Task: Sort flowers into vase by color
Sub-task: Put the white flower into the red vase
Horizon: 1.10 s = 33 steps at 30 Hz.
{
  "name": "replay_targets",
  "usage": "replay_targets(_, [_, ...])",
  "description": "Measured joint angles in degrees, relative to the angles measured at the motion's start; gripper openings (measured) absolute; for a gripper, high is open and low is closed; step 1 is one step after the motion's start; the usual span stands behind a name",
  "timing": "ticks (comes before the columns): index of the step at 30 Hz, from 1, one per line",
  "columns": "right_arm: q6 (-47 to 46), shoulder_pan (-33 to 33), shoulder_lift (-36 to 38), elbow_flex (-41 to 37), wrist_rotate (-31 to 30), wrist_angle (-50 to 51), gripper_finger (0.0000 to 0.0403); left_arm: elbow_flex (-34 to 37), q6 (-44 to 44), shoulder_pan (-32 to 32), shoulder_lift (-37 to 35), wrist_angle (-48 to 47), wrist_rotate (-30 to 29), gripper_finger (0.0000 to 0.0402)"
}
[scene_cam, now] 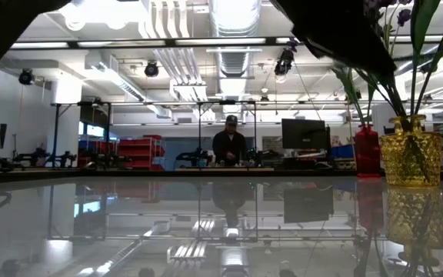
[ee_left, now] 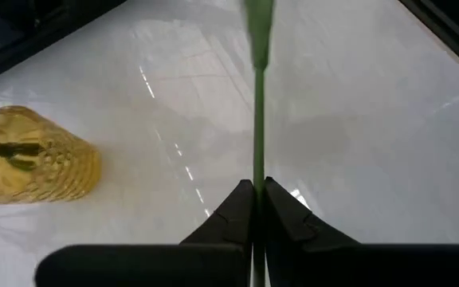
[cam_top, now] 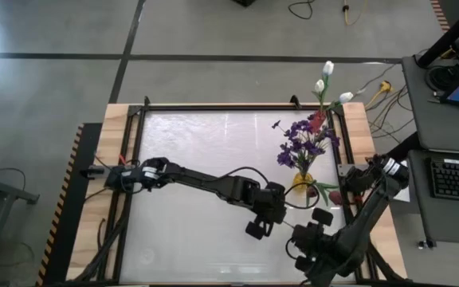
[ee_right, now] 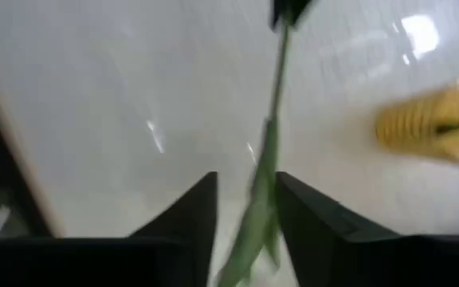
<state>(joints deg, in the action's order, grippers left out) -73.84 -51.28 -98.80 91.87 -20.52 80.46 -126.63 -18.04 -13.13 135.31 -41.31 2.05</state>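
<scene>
Table (cam_top: pixel 190 175): glossy white top in a dark frame, wood edging outside it.

Left arm reaches across from the left edge; left gripper (ee_left: pixel 253 209) sits just left of the yellow vase (cam_top: pixel 303 184). Fingers pinched tight on a thin green stem (ee_left: pixel 256 104), which runs straight out past the fingertips over bare tabletop. The bloom end of this stem is out of the wrist view, colour cannot be told.

Right arm comes in from the right edge, right gripper (ee_right: pixel 245 209) low and right of the left one, near the front of the table. Fingers narrowly apart with the same green stem (ee_right: pixel 271 119) and a leaf lying between them; contact not clear.

Yellow vase: ribbed amber glass, upright, holding purple blossom sprays (cam_top: pixel 301 142) with a red bud (cam_top: pixel 317 121) and white tulip buds (cam_top: pixel 326 76) rising behind them. A red vase (scene_cam: pixel 367 151) stands just beside it in the low view.

Person (scene_cam: pixel 229 144) stands far off in the room.
</scene>
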Motion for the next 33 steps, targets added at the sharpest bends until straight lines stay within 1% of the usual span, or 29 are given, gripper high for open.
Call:
replay_targets(2, [2.1, -0.3, 0.5, 3.1, -2.5, 0.1, 0.0146, 0.1, -0.5, -0.2, -1.3, -1.0, 0.0, 0.0])
replay_targets(4, [5.1, -0.8, 1.8, 6.6, -7.0, 0.2, 0.0176, 0.3, -0.6, -0.5, -2.7, -1.5, 0.2, 0.0])
replay_targets(5, [6.9, -1.3, 2.6, 8.5, -10.4, 0.1, 0.019, 0.6, -0.7, -0.6, -3.5, -1.9, 0.4, 0.0])
replay_targets(7, [10.9, -2.8, 4.5, 12.4, -19.5, 0.0, 0.0212, 1.7, -0.7, -0.8, -5.3, -2.0, 0.4, 0.0])
replay_targets(9, [15.2, -5.1, 6.3, 15.6, -29.2, 0.0, 0.023, 3.5, -0.3, -1.1, -7.6, -2.2, 0.5, 0.0])
replay_targets(11, [18.8, -7.7, 8.0, 17.7, -37.4, 0.0, 0.0242, 6.6, 0.3, -1.4, -11.0, -1.7, 0.5, 0.0])
replay_targets(13, [21.6, -10.2, 9.7, 19.0, -43.3, 0.0, 0.025, 10.8, 1.4, -1.7, -15.5, 0.7, 0.5, 0.0])
replay_targets(15, [23.4, -12.2, 11.0, 19.5, -47.6, 0.1, 0.0255, 16.1, 3.0, -1.8, -20.7, 5.0, 0.5, 0.0])
replay_targets(18, [24.6, -13.5, 12.7, 18.3, -50.6, -0.1, 0.0256, 24.9, 4.8, -2.0, -29.3, 14.7, 0.5, 0.0])
replay_targets(21, [24.7, -13.4, 13.5, 16.2, -50.6, 0.0, 0.0256, 33.2, 5.6, -2.1, -37.1, 25.5, 0.6, 0.0])
replay_targets(24, [26.4, -13.1, 13.7, 15.2, -51.9, 0.0, 0.0261, 39.6, 5.2, -2.1, -42.9, 31.5, 1.7, 0.0])
replay_targets(28, [29.0, -13.2, 14.2, 16.0, -53.8, -0.3, 0.027, 45.6, 4.2, -2.1, -47.8, 35.5, 6.7, 0.0])
replay_targets(31, [31.0, -12.6, 14.4, 16.5, -54.7, -0.3, 0.0272, 49.0, 4.4, -2.1, -50.1, 42.5, 11.2, 0.0])
replay_targets(33, [31.2, -11.2, 14.1, 16.5, -54.5, -0.3, 0.0271, 50.8, 4.6, -2.1, -50.6, 48.3, 12.2, 0.0])
